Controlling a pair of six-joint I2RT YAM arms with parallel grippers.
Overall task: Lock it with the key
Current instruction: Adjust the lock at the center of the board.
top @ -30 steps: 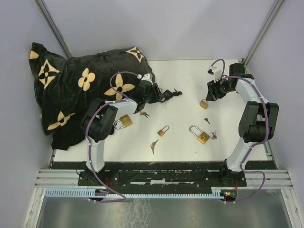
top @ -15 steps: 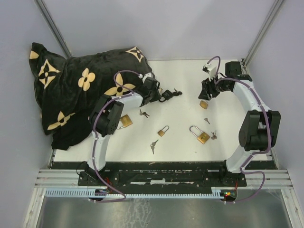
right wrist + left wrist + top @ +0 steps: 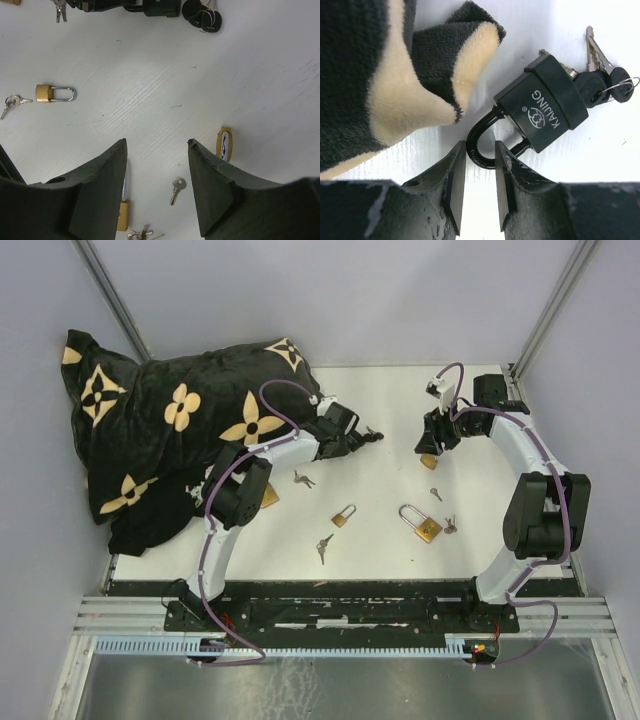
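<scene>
- left gripper [image 3: 480, 146]: pinching the shackle [image 3: 479, 124] of the black padlock [image 3: 545, 105]. The fingers [image 3: 452, 190] are close together, one tip against each side of the shackle bend.
- black padlock: lies flat on the table [image 3: 385, 560], far centre, just off the edge of the blanket [image 3: 170, 430]. In the left wrist view a blanket corner lies just beside the shackle.
- ring keys [image 3: 602, 82]: black heads on a ring, touching the padlock's base end, on the side away from the gripper. Cannot tell if one sits in the keyhole.
- cannot tell if the shackle is latched.
- right gripper [image 3: 157, 142]: spread wide with nothing between its fingers, over bare table at far right, well apart from the black padlock.
- small brass lock [image 3: 224, 144]: on the table just outside one right finger, not gripped.
- single key [image 3: 176, 187]: near the small brass lock, on the near side.
- mid brass lock [image 3: 343, 515]: table centre, with a key pair [image 3: 323, 547] near it.
- big brass lock [image 3: 422, 525]: near right, with a key bunch [image 3: 450, 525] just beside it.
- edge brass lock [image 3: 266, 496]: by the blanket, partly hidden by the left arm.
- loose keys [image 3: 302, 479]: between the left arm and the mid brass lock.
</scene>
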